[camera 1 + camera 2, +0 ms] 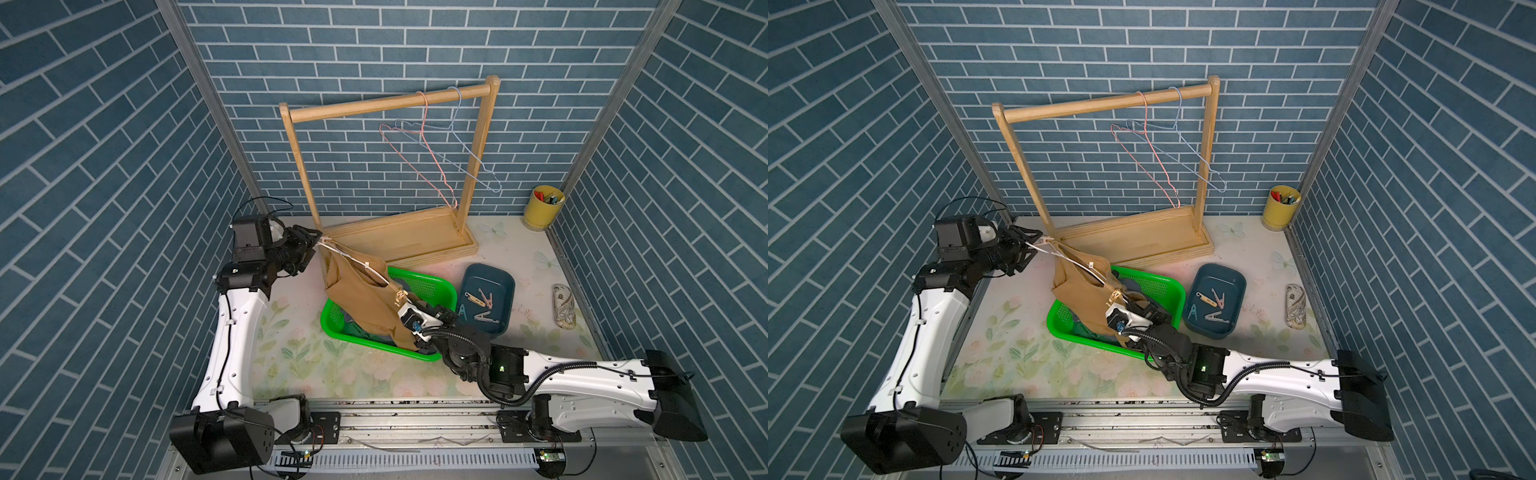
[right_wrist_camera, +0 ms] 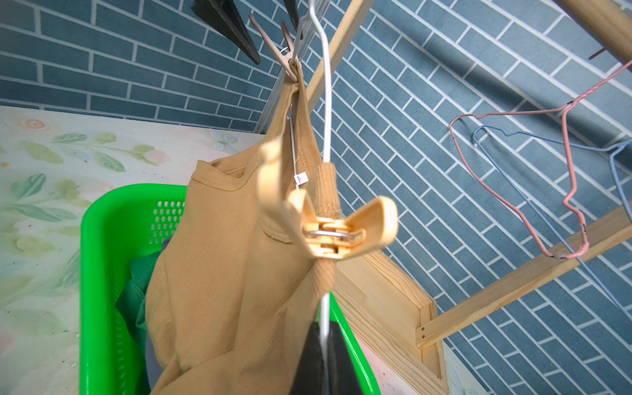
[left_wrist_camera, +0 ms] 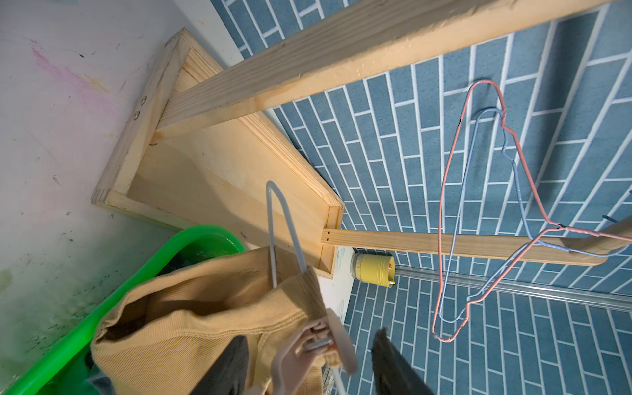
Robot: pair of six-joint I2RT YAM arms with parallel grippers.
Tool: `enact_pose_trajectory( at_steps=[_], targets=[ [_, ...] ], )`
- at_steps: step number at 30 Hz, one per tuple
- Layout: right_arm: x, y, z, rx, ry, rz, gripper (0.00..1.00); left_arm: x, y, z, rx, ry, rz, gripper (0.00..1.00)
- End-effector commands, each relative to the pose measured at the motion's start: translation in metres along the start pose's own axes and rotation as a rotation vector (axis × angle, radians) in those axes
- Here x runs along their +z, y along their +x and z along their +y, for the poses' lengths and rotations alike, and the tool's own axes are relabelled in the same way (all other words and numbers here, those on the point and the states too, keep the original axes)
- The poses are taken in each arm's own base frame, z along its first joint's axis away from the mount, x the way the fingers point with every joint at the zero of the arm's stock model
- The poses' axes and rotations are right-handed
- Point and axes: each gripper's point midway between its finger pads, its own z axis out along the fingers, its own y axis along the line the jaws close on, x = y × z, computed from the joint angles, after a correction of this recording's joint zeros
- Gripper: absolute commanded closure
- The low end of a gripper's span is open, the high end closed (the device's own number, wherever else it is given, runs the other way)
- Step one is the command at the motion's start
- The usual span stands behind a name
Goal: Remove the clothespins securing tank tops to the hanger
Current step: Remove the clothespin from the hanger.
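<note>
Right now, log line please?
left gripper: open around pink clothespin | right gripper: shut on white hanger | tan tank top: pinned

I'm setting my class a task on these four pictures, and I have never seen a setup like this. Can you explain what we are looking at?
This is a two-armed robot, and each arm ends in a two-fingered gripper. Both top views look down on the whole scene. Each wrist view comes from a camera on one arm. The right gripper is shut on a white hanger, which carries a tan tank top hanging over a green basket. A tan clothespin pins one strap to the hanger. The left gripper stands open around a pink clothespin on the other strap. Several clothespins lie in a blue tray.
</note>
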Motion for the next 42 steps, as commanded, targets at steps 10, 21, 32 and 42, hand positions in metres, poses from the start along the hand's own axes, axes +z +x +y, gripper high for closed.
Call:
enact_pose_trajectory(
  at_steps=[10,21,32,42],
  targets=[
    [0.003,-0.015,-0.001,0.038,0.079,-0.068,1.0,-0.007,-0.006,0.002,-0.031,0.013,-0.045,0.5],
    [0.0,-0.016,-0.002,0.089,0.101,-0.092,1.0,-0.011,-0.004,0.005,-0.054,0.02,-0.047,0.54],
    [0.0,-0.015,0.006,0.076,0.093,-0.089,1.0,-0.012,-0.003,0.008,-0.104,0.039,-0.039,0.58],
    [-0.001,-0.014,0.012,0.067,0.1,-0.077,1.0,-0.018,-0.015,0.007,-0.112,0.064,-0.06,0.61]
  ],
)
